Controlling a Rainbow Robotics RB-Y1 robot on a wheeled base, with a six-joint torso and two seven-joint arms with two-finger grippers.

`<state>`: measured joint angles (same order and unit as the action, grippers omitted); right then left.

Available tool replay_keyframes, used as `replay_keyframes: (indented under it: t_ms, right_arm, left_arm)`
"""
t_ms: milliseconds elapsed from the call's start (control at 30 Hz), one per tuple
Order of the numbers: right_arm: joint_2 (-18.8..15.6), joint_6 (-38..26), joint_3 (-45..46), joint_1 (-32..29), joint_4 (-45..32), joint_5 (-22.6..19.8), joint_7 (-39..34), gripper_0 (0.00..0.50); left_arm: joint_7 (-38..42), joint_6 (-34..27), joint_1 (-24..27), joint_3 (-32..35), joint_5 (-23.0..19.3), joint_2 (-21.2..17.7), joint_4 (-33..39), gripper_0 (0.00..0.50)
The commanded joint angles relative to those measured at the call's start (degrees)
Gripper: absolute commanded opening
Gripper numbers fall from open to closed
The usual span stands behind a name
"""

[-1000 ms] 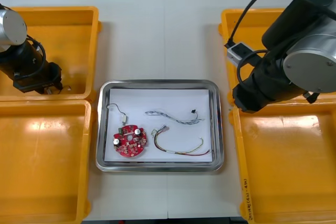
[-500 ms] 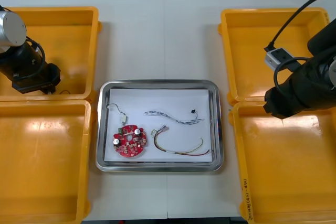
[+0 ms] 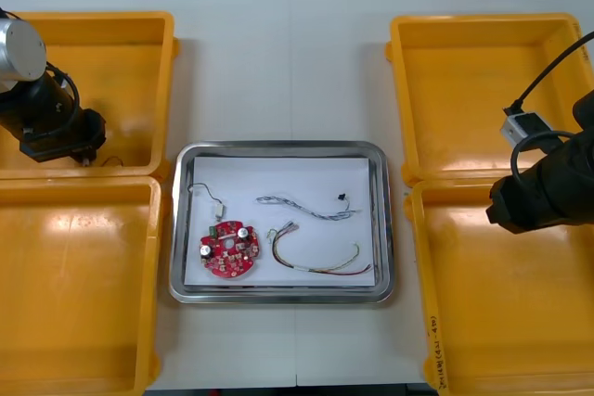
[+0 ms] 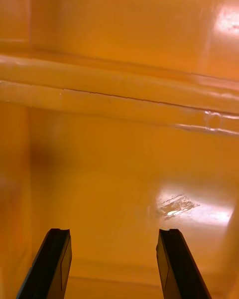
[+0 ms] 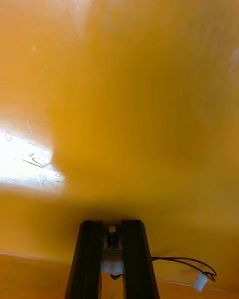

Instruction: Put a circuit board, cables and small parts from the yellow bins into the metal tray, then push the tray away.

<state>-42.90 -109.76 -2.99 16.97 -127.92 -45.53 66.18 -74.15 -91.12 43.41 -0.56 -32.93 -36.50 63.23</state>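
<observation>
My left gripper (image 5: 112, 225) is low in the far-left yellow bin (image 3: 121, 53), shut on the white-plug end of a black cable (image 5: 185, 262) that trails off beside its fingers. In the front view the same gripper (image 3: 82, 150) is by that bin's near wall. My right gripper (image 4: 113, 264) stands open over the floor of the near-right yellow bin (image 3: 501, 322), nothing between its fingers. The metal tray (image 3: 278, 147), white inside, holds a round red circuit board (image 3: 229, 249), a twisted blue and white cable (image 3: 306, 206), a red and yellow cable (image 3: 311, 261) and a short black cable (image 3: 209, 194).
The near-left yellow bin (image 3: 74, 285) and far-right yellow bin (image 3: 464, 90) show nothing inside. The right arm (image 3: 543, 197) hangs over the wall between the two right bins. Bare table lies beyond the tray.
The right arm has swung from the tray's right edge out over the near-right bin. The left gripper has closed on the black cable in the far-left bin.
</observation>
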Motion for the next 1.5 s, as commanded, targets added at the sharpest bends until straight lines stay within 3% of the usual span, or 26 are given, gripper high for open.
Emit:
replay_keyframes:
  t_ms: [33, 433, 700, 1100, 1500]
  right_arm:
    - [-0.3, -0.2, 1.6, -1.4, -2.8, 0.7, -2.4, 0.5]
    - [1.1, -0.2, 1.8, -3.4, -2.9, 4.6, -2.9, 0.5]
    - [1.1, -0.2, 1.8, -3.9, -2.9, 3.9, -3.8, 0.5]
    - [1.1, -0.2, 1.8, -4.0, -2.9, 2.7, -4.5, 0.5]
    - [1.1, -0.2, 1.8, -3.9, -2.9, 2.4, -4.7, 0.5]
  left_arm:
    - [-0.7, -0.5, 0.6, 4.7, 2.7, 1.2, 4.9, 0.0]
    - [0.1, -10.0, 0.6, 9.4, 5.3, 0.5, 15.5, 0.0]
    - [1.0, -18.9, 0.6, 12.7, 4.4, -0.3, 23.4, 0.0]
    - [3.8, -18.9, 0.6, 13.7, 2.1, -0.3, 31.2, 0.0]
    - [17.5, -18.9, 2.0, 3.7, -5.9, -0.3, 37.0, 0.0]
